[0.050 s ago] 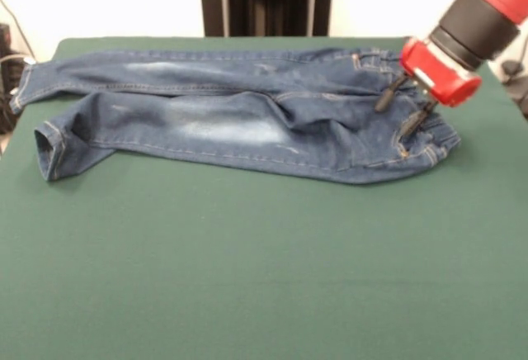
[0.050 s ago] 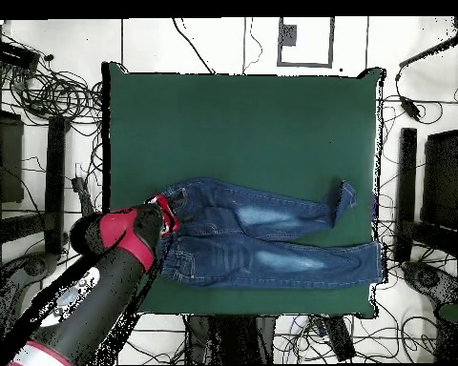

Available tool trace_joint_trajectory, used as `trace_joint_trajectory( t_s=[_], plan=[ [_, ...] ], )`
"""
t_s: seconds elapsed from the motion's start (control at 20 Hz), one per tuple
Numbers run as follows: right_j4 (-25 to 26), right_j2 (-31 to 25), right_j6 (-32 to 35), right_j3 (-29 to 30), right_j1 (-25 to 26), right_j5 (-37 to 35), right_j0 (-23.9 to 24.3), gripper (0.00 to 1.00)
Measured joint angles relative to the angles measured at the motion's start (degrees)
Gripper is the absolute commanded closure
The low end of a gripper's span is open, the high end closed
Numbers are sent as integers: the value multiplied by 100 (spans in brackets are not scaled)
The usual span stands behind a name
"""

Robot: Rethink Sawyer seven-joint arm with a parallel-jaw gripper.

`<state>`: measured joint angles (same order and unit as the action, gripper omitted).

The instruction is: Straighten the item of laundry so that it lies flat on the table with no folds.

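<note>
The item of laundry, a small pair of dark blue jeans with pale faded thighs, lies across the far half of the green table. In the front view its legs run left and its gathered waistband lies at the right. The nearer leg ends in a curled, turned-up cuff, and creases show around the crotch. My gripper comes in from the upper right, open, its two black fingers spread and resting on the denim near the waist. From overhead the gripper sits at the left end of the jeans.
The farther leg's cuff reaches the table's left edge in the front view. A tangle of cables and dark equipment rings the table in the overhead view.
</note>
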<state>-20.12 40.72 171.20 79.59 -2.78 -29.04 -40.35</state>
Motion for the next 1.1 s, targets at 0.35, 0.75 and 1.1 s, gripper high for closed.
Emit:
trace_joint_trajectory(
  t_s=[0.35,0.75,1.1],
  plan=[
    [-130,15,187,-71,162,-417,-119,0],
    [-365,24,188,-108,307,-427,-81,0],
    [-653,15,188,-103,307,-441,20,0]
  ],
)
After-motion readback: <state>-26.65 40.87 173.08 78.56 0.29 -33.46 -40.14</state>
